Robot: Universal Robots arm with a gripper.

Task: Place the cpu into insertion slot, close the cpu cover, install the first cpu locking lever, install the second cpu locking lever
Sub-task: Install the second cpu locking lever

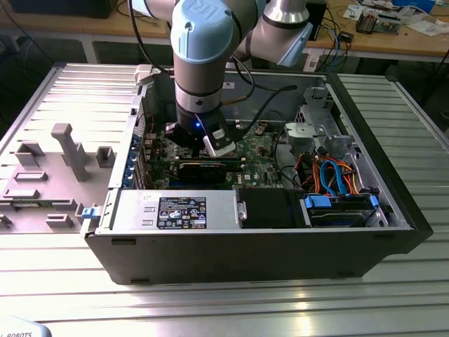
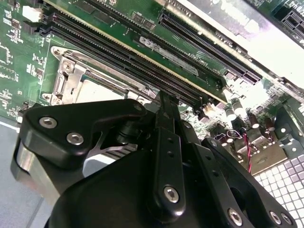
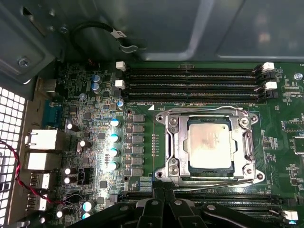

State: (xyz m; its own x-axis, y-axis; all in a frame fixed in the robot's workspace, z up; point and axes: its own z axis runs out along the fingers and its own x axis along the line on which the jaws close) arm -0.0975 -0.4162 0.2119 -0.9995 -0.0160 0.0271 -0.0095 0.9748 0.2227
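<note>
Silvery-grey cpu (image 3: 209, 144) within silver cpu cover (image 3: 176, 142); green motherboard (image 3: 142, 95); black memory slots (image 3: 190, 80) with white clips.

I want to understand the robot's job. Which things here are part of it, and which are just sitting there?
For the job:
cpu, sitting in the insertion slot
cpu cover, closed around it
tool, above the board

Just there:
memory slots
blue and orange cables
grey holders beside the case

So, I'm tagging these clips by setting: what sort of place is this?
Probably a robotics lab or test bench: an open computer case lies on a ribbed metal table, with cluttered workbenches behind.
</note>
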